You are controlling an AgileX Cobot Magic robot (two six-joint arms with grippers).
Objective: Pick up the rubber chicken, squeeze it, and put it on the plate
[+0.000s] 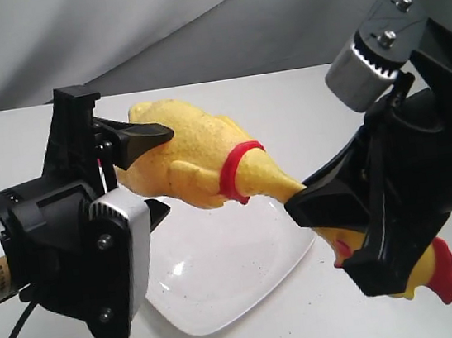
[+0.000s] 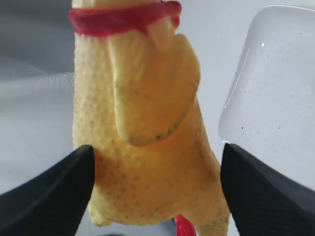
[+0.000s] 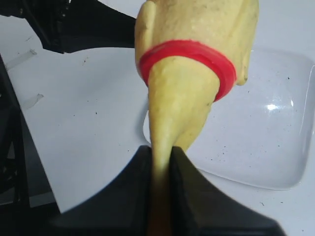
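The left claw [image 2: 156,162] is closing on the rubber chicken [image 1: 196,160] body, right claw [image 3: 160,152] pinches its neck.

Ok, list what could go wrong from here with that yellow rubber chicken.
The right gripper pinches only the thin neck of the yellow rubber chicken, which may stretch or slip. Its head appears to hang beyond the glossy white square plate, so releasing now could land it partly off.
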